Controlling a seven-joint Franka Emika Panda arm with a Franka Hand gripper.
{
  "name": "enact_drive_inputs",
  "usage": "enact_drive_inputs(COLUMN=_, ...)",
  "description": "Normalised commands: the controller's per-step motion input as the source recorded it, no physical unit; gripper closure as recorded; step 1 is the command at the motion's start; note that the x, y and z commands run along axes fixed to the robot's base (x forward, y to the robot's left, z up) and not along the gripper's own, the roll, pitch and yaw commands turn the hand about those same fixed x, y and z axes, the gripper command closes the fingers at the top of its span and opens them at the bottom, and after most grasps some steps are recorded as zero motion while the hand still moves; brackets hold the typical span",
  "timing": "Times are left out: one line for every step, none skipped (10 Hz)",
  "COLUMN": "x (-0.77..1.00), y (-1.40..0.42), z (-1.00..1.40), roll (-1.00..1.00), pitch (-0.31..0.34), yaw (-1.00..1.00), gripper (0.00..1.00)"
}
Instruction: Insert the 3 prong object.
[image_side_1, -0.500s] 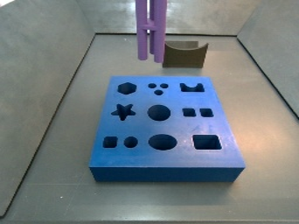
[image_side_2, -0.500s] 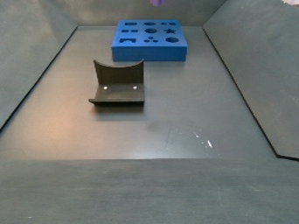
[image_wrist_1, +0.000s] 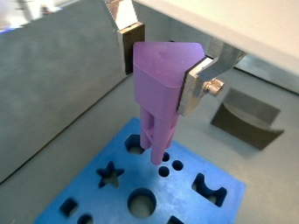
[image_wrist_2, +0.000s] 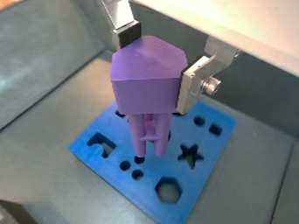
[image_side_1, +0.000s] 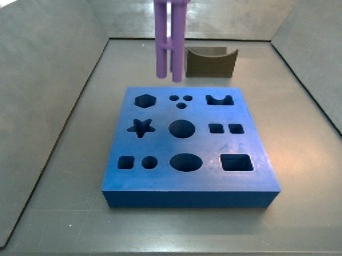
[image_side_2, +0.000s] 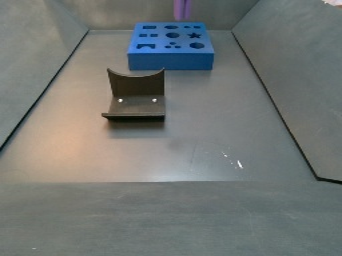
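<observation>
My gripper (image_wrist_1: 163, 66) is shut on the lilac 3 prong object (image_wrist_1: 162, 87), one silver finger on each side of its thick head. It shows the same way in both wrist views, gripper (image_wrist_2: 158, 61) and object (image_wrist_2: 149, 79). The rods hang straight down over the blue block (image_wrist_1: 111, 206), their tips near the three small round holes (image_wrist_1: 176, 164). In a side view the rods (image_side_1: 170, 40) end a little above the block's (image_side_1: 187, 150) far edge, not touching it. The gripper itself is out of both side views.
The blue block (image_side_2: 171, 45) has several cut-outs: star, circles, squares, hexagon. A dark brown curved block (image_side_1: 211, 62) stands behind it near the back wall; it also shows in another side view (image_side_2: 134, 95). Grey walls enclose the floor.
The 3 prong object has come down, and its tips are now closer to the blue block's top. The blue block and the brown block have not moved.
</observation>
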Motion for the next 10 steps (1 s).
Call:
enact_drive_inputs(x=0.0, y=0.35, z=-0.51, roll=0.0, pitch=0.0, yaw=-0.71, gripper=1.0)
enact_drive_inputs(x=0.1, y=0.06, z=-0.45, roll=0.0, pitch=0.0, yaw=-1.0, gripper=1.0)
enact_drive_inputs(x=0.11, y=0.05, z=-0.45, roll=0.0, pitch=0.0, yaw=-1.0, gripper=1.0)
enact_drive_inputs(x=0.12, y=0.05, z=-0.43, roll=0.0, pitch=0.0, yaw=-1.0, gripper=1.0)
enact_drive_inputs(x=0.12, y=0.05, z=-0.43, roll=0.0, pitch=0.0, yaw=-1.0, gripper=1.0)
enact_drive_inputs(x=0.12, y=0.05, z=-0.43, roll=0.0, pitch=0.0, yaw=-1.0, gripper=1.0)
enact_drive_inputs(x=0.15, y=0.05, z=-0.4, roll=-0.02, pitch=-0.001, yaw=-1.0, gripper=1.0)
enact_drive_inputs(x=0.24, y=0.14, z=-0.13, roll=-0.01, pitch=0.001, yaw=-0.53, gripper=1.0)
enact_drive_inputs(x=0.09, y=0.09, z=-0.07, roll=-0.03, pitch=0.027, yaw=-0.26, gripper=1.0)
enact_drive_inputs(x=0.15, y=0.12, z=-0.14, roll=-0.02, pitch=0.03, yaw=-0.42, gripper=1.0)
